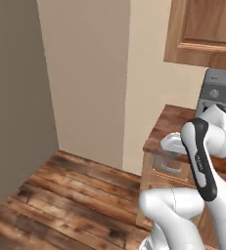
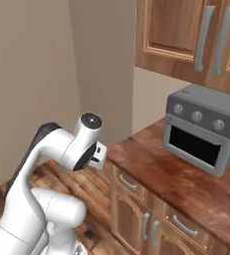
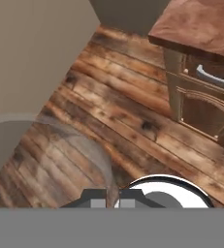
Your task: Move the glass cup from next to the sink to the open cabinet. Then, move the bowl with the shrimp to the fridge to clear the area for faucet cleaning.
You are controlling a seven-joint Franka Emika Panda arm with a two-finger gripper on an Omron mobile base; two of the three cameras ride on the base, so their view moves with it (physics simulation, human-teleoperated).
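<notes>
Spreading widest is the plank floor (image 3: 133,111), beside it the brown counter (image 2: 151,169) bears a grey toaster oven (image 2: 201,129) with a dark cavity, and the glass cup (image 3: 45,150), seemingly empty, hangs over the floor, its wall pinched in the gripper (image 3: 113,199).

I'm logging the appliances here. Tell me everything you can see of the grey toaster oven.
The toaster oven is a matte grey box with three round knobs across its upper front and a dark window below. It stands upright on the brown wood counter, beneath the wall cabinets; only the counter touches it.
</notes>
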